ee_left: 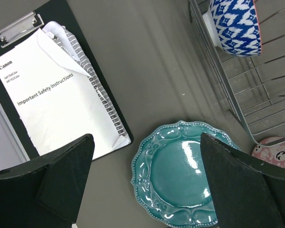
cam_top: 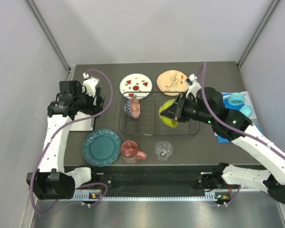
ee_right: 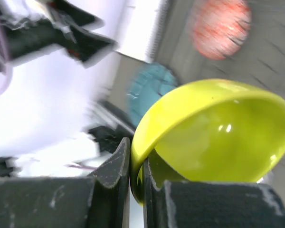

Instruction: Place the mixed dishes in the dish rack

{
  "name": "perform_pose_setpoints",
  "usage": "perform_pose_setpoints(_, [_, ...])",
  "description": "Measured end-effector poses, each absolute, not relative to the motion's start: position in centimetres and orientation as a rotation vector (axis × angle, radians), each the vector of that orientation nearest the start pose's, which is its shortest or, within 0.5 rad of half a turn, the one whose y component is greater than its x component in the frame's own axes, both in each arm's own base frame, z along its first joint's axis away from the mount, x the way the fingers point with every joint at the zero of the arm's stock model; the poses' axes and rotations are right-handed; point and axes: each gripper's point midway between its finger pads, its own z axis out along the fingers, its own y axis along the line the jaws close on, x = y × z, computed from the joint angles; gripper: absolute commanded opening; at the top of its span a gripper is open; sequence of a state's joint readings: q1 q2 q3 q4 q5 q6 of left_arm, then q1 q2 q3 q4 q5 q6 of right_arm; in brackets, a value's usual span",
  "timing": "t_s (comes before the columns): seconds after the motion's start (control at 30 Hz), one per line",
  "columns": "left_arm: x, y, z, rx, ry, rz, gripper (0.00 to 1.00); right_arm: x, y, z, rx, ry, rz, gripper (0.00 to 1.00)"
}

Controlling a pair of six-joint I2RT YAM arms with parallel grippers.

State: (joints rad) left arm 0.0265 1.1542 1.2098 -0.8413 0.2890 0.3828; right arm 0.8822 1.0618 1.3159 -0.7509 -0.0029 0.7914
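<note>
The right gripper (ee_right: pixel 133 159) pinches the rim of the lime-green bowl (ee_right: pixel 218 137), which is tipped on its side over the right part of the dish rack (cam_top: pixel 149 124). The blue-patterned small bowl (ee_left: pixel 237 23) stands on edge in the rack's left part. The left gripper (ee_left: pixel 145 161) is spread wide and holds nothing, above the teal scalloped plate (ee_left: pixel 180 175) and the clipboard (ee_left: pixel 61 95). The pink mug (cam_top: pixel 130 149) and clear glass (cam_top: pixel 164 149) sit on the table (cam_top: pixel 109 80) just beside the rack's near side.
</note>
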Motion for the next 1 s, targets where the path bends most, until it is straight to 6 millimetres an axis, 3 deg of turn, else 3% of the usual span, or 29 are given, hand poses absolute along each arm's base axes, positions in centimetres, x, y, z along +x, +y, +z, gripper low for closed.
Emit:
perform_pose_setpoints(0.07, [30.2,-2.8,22.7,0.546,2.254,-0.143,0.97,19.6,28.1,32.8,-0.061,2.122,1.207,0.0])
perform_pose_setpoints(0.13, [30.2,-2.8,22.7,0.546,2.253,-0.144,0.97,21.0,30.0,31.9,-0.012,2.08,1.391,0.0])
perform_pose_setpoints(0.3, [30.2,-2.9,23.1,0.543,2.247,-0.145,0.97,24.0,36.4,26.4,0.068,2.146,1.714,0.0])
perform_pose_setpoints(0.4, [30.2,-2.8,23.4,0.542,2.239,-0.141,0.97,23.6,38.7,24.5,0.056,2.203,1.798,0.0])
perform_pose_setpoints(0.63, [29.9,-2.9,23.9,0.535,2.223,-0.139,0.97,23.0,40.3,28.2,-0.058,2.064,1.943,0.0])
perform_pose_setpoints(0.73, [29.9,-2.9,23.9,0.535,2.223,-0.139,0.97,23.2,40.7,28.7,-0.066,2.017,1.983,0.0])
perform_pose_setpoints(0.83, [29.9,-2.9,23.9,0.534,2.223,-0.14,0.97,23.8,41.5,27.6,-0.036,2.027,2.015,0.0])
perform_pose_setpoints(1.0, [29.9,-2.9,23.9,0.535,2.223,-0.139,0.98,24.4,42.7,23.5,0.043,2.146,2.005,0.0])
